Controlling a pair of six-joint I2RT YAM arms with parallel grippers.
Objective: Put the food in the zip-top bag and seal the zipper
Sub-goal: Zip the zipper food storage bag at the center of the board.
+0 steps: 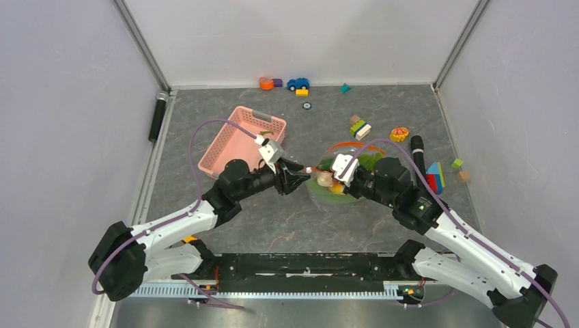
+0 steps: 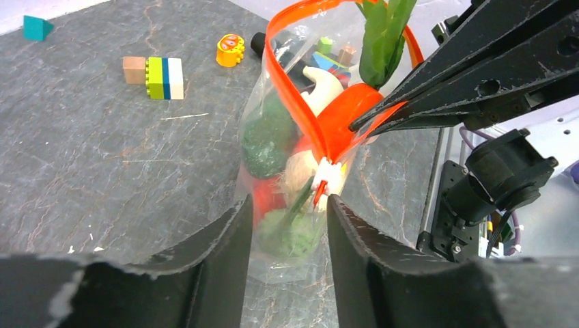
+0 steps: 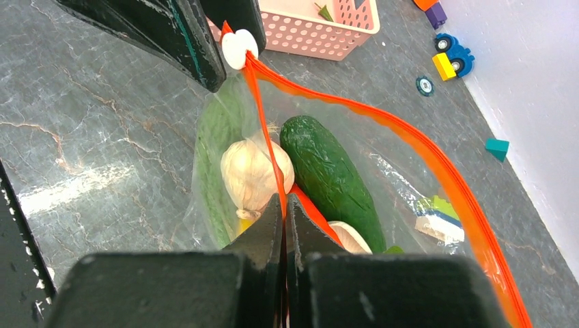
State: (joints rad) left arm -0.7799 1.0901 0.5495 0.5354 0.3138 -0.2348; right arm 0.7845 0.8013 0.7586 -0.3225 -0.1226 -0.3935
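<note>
1. In the top view the zip-top bag is largely covered by the right gripper, so its contents are colour patches only.
2. The carrot's leaves run off the top edge of the left wrist view.
3. The pink basket is cut off at the right wrist view's top edge.
4. The small disc at upper centre is too small to identify.

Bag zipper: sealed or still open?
Open. The zipper gapes in a wide loop over the food; the slider sits at one end.
</note>
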